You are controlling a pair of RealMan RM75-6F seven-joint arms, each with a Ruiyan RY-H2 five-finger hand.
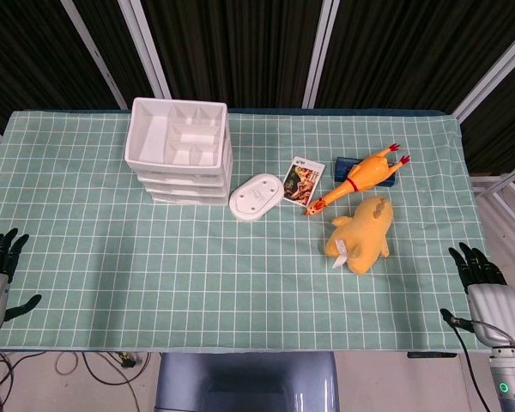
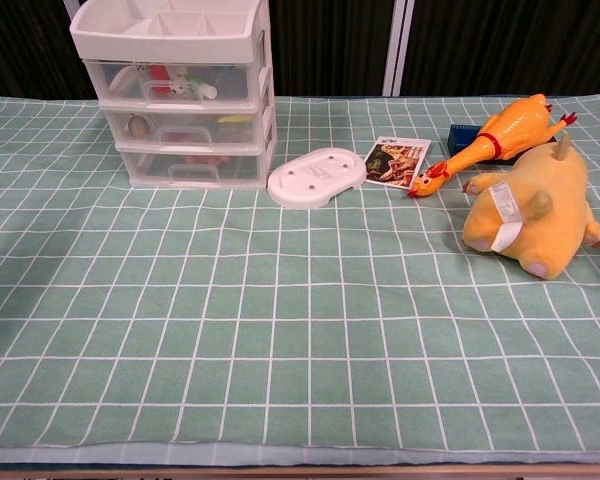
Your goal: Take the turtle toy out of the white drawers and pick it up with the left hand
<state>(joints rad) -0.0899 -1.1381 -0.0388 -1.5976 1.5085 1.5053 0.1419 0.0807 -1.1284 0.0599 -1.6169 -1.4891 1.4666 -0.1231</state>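
White drawers (image 2: 185, 110) closed, small items inside, turtle indistinguishable.

A green checked cloth (image 1: 197, 283) covers the table. On it a white oval lid (image 1: 256, 196) lies flat, with a small picture card (image 1: 303, 181) just to its right. Further right, a rubber chicken (image 1: 360, 178) lies across a blue box (image 1: 348, 164), and a yellow plush (image 1: 362, 233) sits nearer the front.
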